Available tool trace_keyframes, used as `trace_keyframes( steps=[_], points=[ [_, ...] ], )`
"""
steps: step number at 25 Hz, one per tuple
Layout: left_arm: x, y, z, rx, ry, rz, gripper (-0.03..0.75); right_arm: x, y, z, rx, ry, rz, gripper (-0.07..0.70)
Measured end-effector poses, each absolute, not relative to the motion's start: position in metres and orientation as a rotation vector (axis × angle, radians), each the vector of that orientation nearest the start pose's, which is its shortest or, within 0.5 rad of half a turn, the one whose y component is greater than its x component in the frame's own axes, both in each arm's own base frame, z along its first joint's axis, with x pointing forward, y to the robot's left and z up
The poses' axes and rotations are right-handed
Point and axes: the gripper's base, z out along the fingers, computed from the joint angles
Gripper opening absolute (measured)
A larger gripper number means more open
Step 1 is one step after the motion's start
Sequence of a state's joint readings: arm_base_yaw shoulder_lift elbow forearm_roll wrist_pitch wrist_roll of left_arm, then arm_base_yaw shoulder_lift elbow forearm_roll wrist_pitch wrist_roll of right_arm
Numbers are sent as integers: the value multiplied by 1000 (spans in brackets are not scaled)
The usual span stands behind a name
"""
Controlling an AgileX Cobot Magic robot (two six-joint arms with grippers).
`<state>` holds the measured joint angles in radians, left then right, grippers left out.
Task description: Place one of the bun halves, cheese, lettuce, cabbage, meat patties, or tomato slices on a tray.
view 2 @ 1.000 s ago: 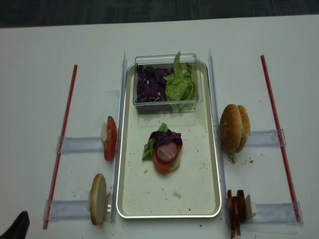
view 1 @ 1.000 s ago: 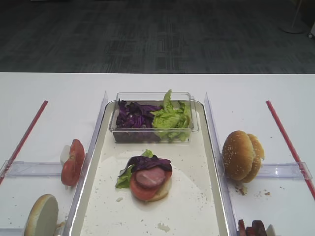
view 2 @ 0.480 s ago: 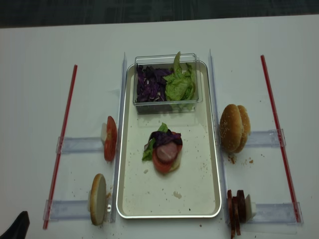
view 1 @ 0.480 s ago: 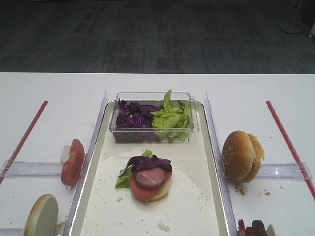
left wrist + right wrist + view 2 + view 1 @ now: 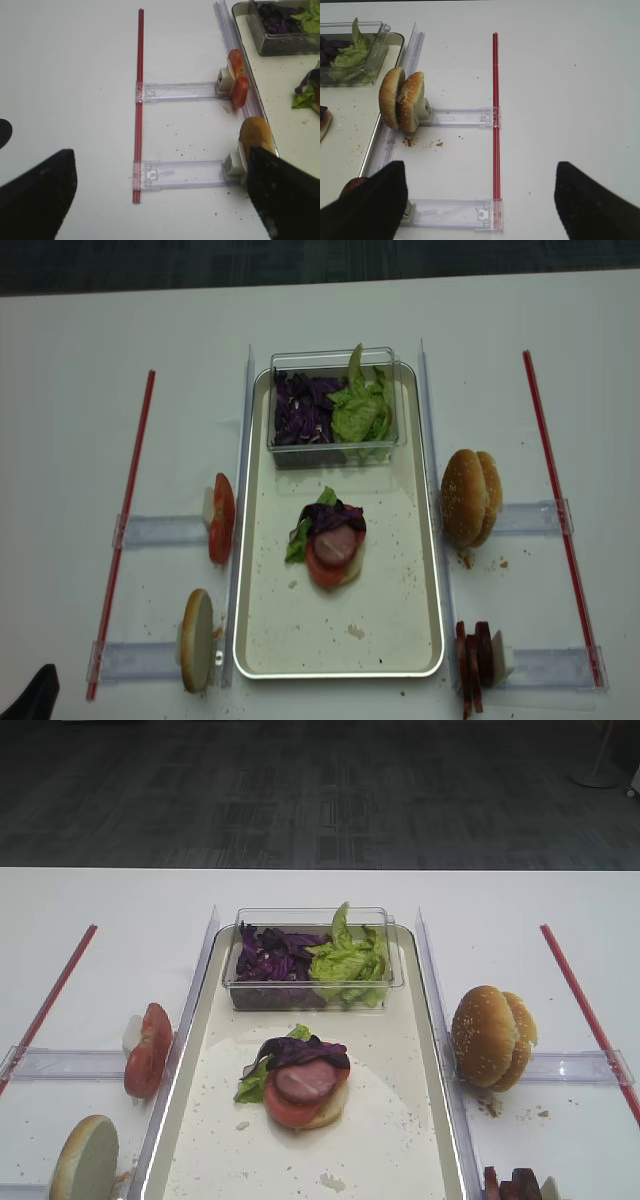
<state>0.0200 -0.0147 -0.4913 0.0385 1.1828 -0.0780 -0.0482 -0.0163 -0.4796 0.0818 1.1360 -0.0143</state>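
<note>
On the silvery tray [image 5: 190,1060] [image 5: 412,570] lies a bun half stacked with a tomato slice, a meat patty [image 5: 303,1080] [image 5: 333,543], purple cabbage [image 5: 305,1050] and lettuce. Two more bun halves [image 5: 490,1035] [image 5: 401,100] stand on edge right of the tray, and one bun half [image 5: 196,638] [image 5: 256,132] stands to its left. Tomato slices [image 5: 148,1048] [image 5: 237,85] stand left, meat patties [image 5: 474,655] at the lower right. Cheese is out of view. My right gripper [image 5: 480,210] and left gripper [image 5: 160,200] hover open over bare table, holding nothing.
A clear tub [image 5: 232,982] [image 5: 272,445] at the tray's far end holds cabbage [image 5: 272,955] and lettuce [image 5: 348,960]. Clear plastic rails [image 5: 462,117] [image 5: 182,91] and red strips [image 5: 495,100] [image 5: 139,100] lie on the white table on both sides. Crumbs are scattered near the buns.
</note>
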Motion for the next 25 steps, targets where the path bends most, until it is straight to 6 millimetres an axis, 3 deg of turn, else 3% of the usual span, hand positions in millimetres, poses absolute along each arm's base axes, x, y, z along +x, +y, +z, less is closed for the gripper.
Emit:
trace_keyframes(
  steps=[25],
  points=[
    [-12, 3, 265, -111, 2157, 13, 629, -8, 7, 266, 29, 2121, 62, 617]
  ],
)
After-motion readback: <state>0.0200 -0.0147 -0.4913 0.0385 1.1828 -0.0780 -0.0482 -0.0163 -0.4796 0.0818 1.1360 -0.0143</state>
